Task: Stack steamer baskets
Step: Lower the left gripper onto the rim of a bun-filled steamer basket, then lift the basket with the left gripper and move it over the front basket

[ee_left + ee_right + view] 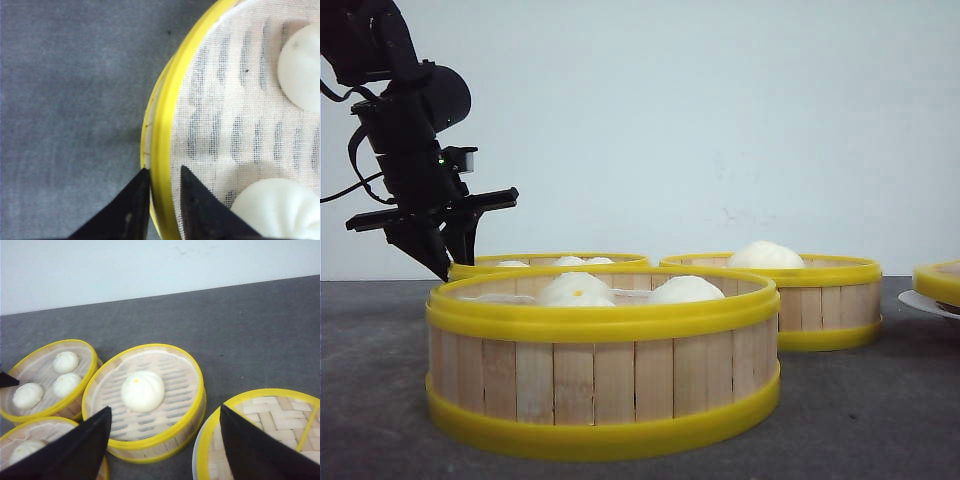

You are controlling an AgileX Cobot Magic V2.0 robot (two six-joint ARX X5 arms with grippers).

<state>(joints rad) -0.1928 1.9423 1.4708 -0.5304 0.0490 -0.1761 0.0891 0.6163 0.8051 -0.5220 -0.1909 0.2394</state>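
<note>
Three steamer baskets stand apart on the dark table, none on top of another. The nearest steamer basket point(605, 370) point(20, 437) holds buns. Behind it on the left, the three-bun basket point(550, 262) point(47, 375) has a white cloth liner. My left gripper point(448, 262) point(164, 170) is shut on this basket's yellow rim point(165, 125), one finger outside the wall and one inside. The back right basket point(820, 300) point(145, 395) holds one bun. My right gripper point(165, 406) hangs open and wide above that basket's near edge, holding nothing. It is out of the front view.
A yellow-rimmed woven lid point(270, 425) point(940, 280) lies on a flat white plate point(925, 303) at the far right. White buns point(305, 65) sit near my left fingers inside the gripped basket. A pale wall closes the back of the table.
</note>
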